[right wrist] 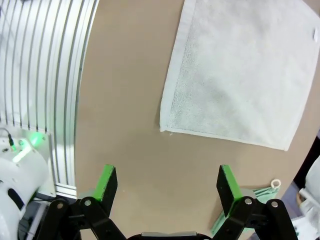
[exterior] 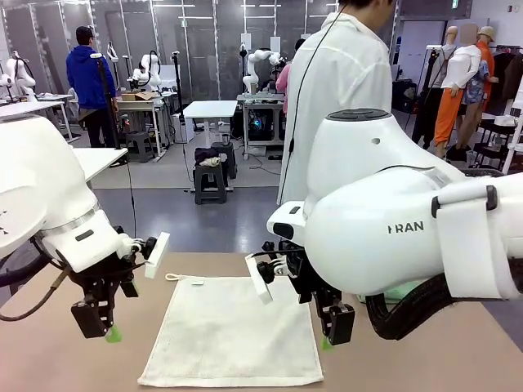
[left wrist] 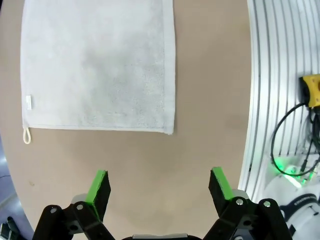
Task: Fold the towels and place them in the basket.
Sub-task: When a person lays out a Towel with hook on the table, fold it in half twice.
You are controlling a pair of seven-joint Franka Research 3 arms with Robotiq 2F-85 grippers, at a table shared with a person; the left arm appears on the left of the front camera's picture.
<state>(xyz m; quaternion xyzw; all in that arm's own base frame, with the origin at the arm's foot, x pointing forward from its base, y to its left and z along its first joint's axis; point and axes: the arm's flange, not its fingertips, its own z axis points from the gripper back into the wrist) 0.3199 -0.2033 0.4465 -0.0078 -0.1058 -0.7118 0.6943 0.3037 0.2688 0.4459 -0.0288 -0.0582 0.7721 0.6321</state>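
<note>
Here, the cream-white towel [exterior: 233, 331] was laid flat on the brown surface [exterior: 49, 359], between the left pincer [exterior: 100, 327] and the right pincer [exterior: 333, 335]. Both were held wide open, with nothing in them. Perhaps a bit of the mint green towel [right wrist: 257, 193] was seen beside the right one.

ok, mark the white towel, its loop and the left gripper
white towel [exterior: 233, 331], front view, middle of the cloth.
loop [left wrist: 26, 135], left wrist view, cord ring at the corner.
left gripper [left wrist: 159, 177], left wrist view, midway between its fingertips.
</note>
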